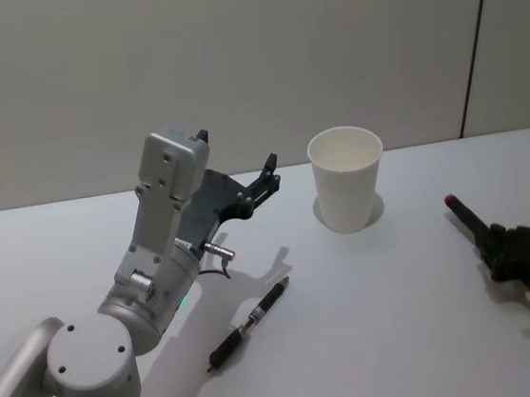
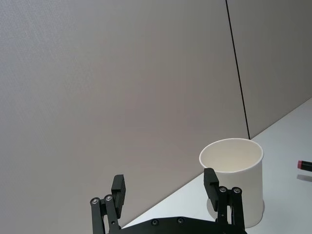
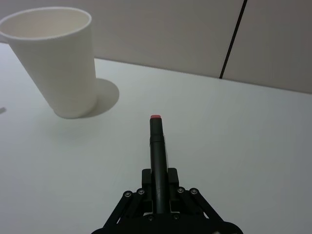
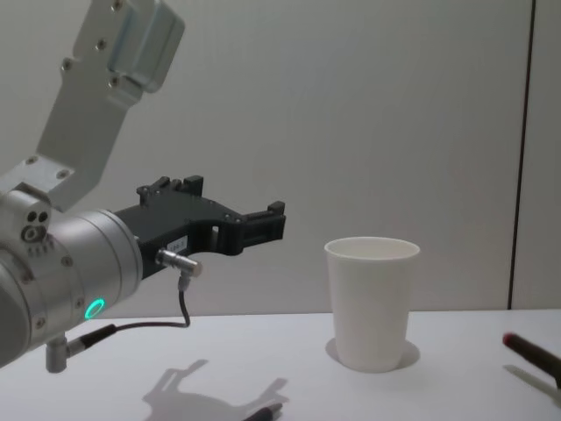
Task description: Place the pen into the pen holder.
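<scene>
The pen holder is a white paper cup [image 1: 347, 178], standing upright at the table's back middle; it is also the cup [image 4: 372, 303] in the chest view. My right gripper [image 1: 492, 242] is low over the table to the cup's right. It is shut on a black pen with a red tip [image 3: 156, 141] that points toward the cup [image 3: 56, 63]. A second black pen [image 1: 249, 325] lies flat on the table in front of the left arm. My left gripper [image 2: 165, 187] hangs open and empty above the table, left of the cup [image 2: 234, 175].
The white table [image 1: 405, 336] ends at a grey wall [image 1: 230, 59] just behind the cup. The bulky left arm [image 1: 149, 269] casts a shadow beside the lying pen.
</scene>
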You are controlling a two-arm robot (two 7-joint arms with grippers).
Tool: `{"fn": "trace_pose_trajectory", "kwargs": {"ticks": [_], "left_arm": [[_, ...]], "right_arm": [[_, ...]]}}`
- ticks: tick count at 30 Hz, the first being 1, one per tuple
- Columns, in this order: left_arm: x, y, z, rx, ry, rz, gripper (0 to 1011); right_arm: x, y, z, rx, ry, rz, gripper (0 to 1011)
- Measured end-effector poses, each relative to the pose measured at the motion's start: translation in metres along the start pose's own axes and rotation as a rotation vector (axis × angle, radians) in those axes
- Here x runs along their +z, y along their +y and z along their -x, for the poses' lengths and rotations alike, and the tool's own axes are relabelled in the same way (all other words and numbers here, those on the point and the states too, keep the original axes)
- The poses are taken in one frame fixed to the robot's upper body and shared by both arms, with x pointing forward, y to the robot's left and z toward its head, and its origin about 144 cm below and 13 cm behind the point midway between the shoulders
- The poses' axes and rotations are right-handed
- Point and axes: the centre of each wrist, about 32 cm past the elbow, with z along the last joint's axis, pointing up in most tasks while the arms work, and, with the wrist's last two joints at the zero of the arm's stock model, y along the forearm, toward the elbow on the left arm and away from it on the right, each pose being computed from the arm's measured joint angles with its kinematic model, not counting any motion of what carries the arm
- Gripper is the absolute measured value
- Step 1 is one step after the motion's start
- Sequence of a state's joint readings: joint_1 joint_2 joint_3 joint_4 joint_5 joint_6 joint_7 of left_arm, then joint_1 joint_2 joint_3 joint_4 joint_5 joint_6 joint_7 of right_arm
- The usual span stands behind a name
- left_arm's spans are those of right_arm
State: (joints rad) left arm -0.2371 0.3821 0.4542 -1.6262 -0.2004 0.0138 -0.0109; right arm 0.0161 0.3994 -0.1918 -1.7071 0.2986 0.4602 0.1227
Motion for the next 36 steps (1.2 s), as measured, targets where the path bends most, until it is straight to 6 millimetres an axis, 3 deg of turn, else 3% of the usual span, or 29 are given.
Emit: {"fn": "trace_pose_trajectory", "kwargs": {"ticks": [22, 36], "left_arm": [[0.000, 0.000, 0.000, 0.000, 0.000, 0.000, 1001], [0.000, 0.000, 0.000, 0.000, 0.000, 0.000, 1001]], "right_arm": [[0.011, 0.024, -0.019, 0.047, 0.005, -0.326, 176], [0.029, 0.071, -0.032, 0.193, 0.078, -0.583, 177]]}}
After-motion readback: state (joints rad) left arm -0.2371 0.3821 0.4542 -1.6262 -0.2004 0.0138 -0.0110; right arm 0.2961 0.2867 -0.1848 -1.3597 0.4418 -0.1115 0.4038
